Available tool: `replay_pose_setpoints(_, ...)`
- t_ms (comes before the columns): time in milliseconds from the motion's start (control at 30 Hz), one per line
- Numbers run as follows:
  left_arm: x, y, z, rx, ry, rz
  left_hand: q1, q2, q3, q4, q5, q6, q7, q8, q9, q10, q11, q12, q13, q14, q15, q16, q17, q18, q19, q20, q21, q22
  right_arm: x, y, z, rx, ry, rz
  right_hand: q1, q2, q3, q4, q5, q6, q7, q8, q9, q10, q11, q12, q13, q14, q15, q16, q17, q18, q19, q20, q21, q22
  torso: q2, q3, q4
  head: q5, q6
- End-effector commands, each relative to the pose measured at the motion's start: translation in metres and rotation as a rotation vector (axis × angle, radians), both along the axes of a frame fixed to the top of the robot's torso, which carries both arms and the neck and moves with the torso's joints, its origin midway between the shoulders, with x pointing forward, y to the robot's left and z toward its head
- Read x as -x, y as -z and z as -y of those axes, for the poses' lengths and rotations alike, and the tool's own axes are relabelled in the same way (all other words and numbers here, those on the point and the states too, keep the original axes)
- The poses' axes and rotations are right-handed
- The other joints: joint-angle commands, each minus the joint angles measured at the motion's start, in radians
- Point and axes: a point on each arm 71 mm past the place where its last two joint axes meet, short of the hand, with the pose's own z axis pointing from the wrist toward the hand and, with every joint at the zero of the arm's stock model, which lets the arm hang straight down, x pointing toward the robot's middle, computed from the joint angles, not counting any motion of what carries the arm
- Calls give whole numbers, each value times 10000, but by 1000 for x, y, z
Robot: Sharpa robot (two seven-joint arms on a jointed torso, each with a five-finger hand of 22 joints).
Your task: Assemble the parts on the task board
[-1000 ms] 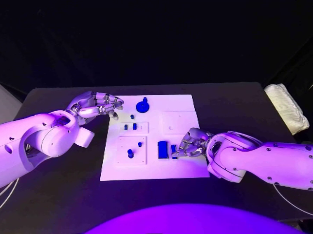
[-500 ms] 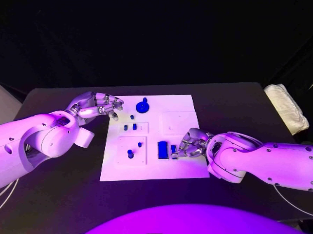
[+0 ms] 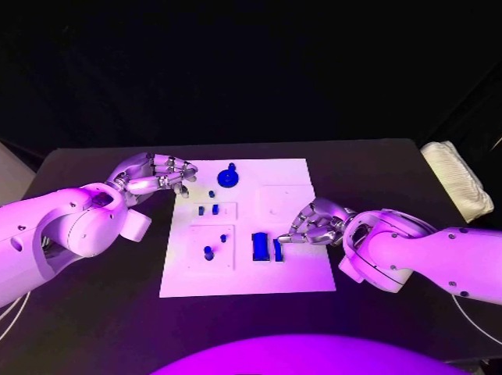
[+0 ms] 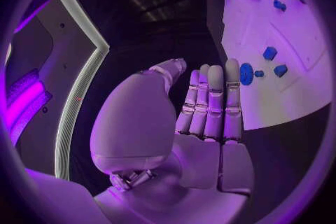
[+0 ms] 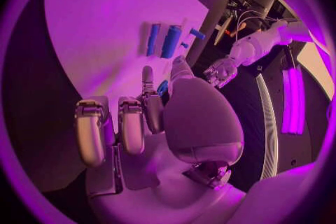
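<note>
The white task board (image 3: 296, 173) lies mid-table. On it are a round blue disc (image 3: 228, 177), several small blue pieces (image 3: 209, 209), a blue block (image 3: 260, 246) and a thin blue bar (image 3: 278, 249) beside the block. My right hand (image 3: 313, 223) hovers over the board's right part, just right of and beyond the bar, fingers curled with nothing seen in them. The right wrist view shows this hand (image 5: 147, 112) facing the bar (image 5: 153, 39) and block (image 5: 170, 40). My left hand (image 3: 155, 173) hovers off the board's far left corner, holding nothing, fingers (image 4: 210, 95) extended side by side toward the disc (image 4: 246, 74).
A white folded pad (image 3: 456, 178) lies at the table's right edge. The board has a shallow square recess (image 3: 286, 197) just beyond my right hand. Bare black table (image 3: 93, 312) runs along the near side and on both sides of the board.
My right hand has drawn back from the thin bar, away and slightly right; the bar stays beside the block. The head camera shifted a little. The left hand holds its place.
</note>
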Motion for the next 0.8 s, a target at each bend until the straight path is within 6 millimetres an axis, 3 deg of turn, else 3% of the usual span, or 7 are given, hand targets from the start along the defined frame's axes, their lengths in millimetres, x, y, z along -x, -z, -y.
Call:
replay_pose_setpoints(33, -2, 0, -1, 284, -202, 120, 63, -10, 4, 81, 15, -128, 1, 24, 30, -118, 11, 63, 19, -112, 27, -43, 0, 111, 24, 11, -71, -27, -12, -10, 1, -1845, 106, 830, 177, 145, -104, -24, 106, -158, 28, -112, -30, 288, 91, 20, 1749, 1075, 104, 60, 2627, -1, 962, 126, -266, 2540, -89, -21, -113, 33, 207)
replay_pose_setpoints(267, -13, 4, -5, 946, -1051, 327, 222, -34, 47, 321, 19, -392, 111, 11, 212, -462, 179, -279, -226, -787, 227, -924, -348, 98, -392, 209, -809, -413, -57, -19, 33, -3165, 1176, 2249, 1458, 506, -3, -234, 429, -558, 217, -353, -108, -229, 254, -1066, 1305, 969, 245, -168, 2249, 230, 641, 263, -1444, 2207, -324, -109, -232, 33, 655)
replay_pose_setpoints(367, -21, 7, -6, 1286, -1470, 446, 312, 3, 74, 368, 16, -426, 91, -3, 250, -376, 167, -318, -296, -878, 241, -1283, -500, 103, -473, 262, -1088, -573, -75, -21, 46, -3603, 1542, 2764, 2085, 615, 211, -320, 49, -789, 348, -507, -173, -1028, 370, -2644, 607, 666, 347, -737, 1391, 501, 210, 361, -2921, 1772, -430, -149, -235, 52, 915)
replay_pose_setpoints(467, -31, 11, -9, 1603, -1940, 560, 390, 3, 129, 453, 8, -502, 93, -90, 234, -284, 190, -541, -474, -946, 287, -1936, -770, 98, -593, 336, -1504, -816, -92, -23, 54, -4104, 1887, 3077, 2587, 631, 325, -176, -43, -994, 487, -620, -221, -3120, 503, -6774, -1597, -163, 487, -2040, -220, 1083, -971, 497, -6516, 551, -524, -150, -239, 114, 1173)
replay_pose_setpoints(567, -43, 15, -14, 1888, -2511, 676, 470, -52, 213, 628, -7, -614, 124, -261, 127, -21, 247, -1187, -889, -790, 391, -3323, -1281, 100, -672, 480, -2260, -1283, -110, -24, 57, -4614, 2188, 3305, 3000, 733, 471, -20, -126, -1351, 689, -774, -405, -4115, 754, -8849, -3592, -2287, 745, -5092, -3259, 1739, -2938, 750, -11697, -1666, -633, -127, -271, 204, 1407)
replay_pose_setpoints(667, -55, 19, -18, 1996, -3040, 773, 507, -161, 269, 811, -30, -879, 52, -523, -54, 193, 466, -2251, -1437, -900, 663, -5296, -1828, 84, -898, 758, -3398, -2007, -125, -24, 56, -4898, 2382, 3497, 3282, 852, 701, -12, -206, -1471, 941, -901, -675, -4393, 928, -10566, -6120, -4038, 983, -8084, -5382, 1704, -3641, 1069, -13292, -3161, -708, -91, -327, 311, 1571)
replay_pose_setpoints(800, -65, 25, -19, 2002, -3512, 834, 514, -111, -25, 817, -36, -1269, -95, -956, -419, -278, 772, -3632, -1775, -1865, 1154, -7539, -2352, 69, -1486, 1256, -5201, -3184, -137, -23, 52, -5243, 2360, 3587, 3481, 833, 1203, -26, -435, -1279, 1024, -1296, -1068, -4137, 1235, -11991, -8701, -4612, 1452, -11198, -7314, 1752, -4147, 1489, -15090, -5486, -823, -54, -346, 402, 1704)
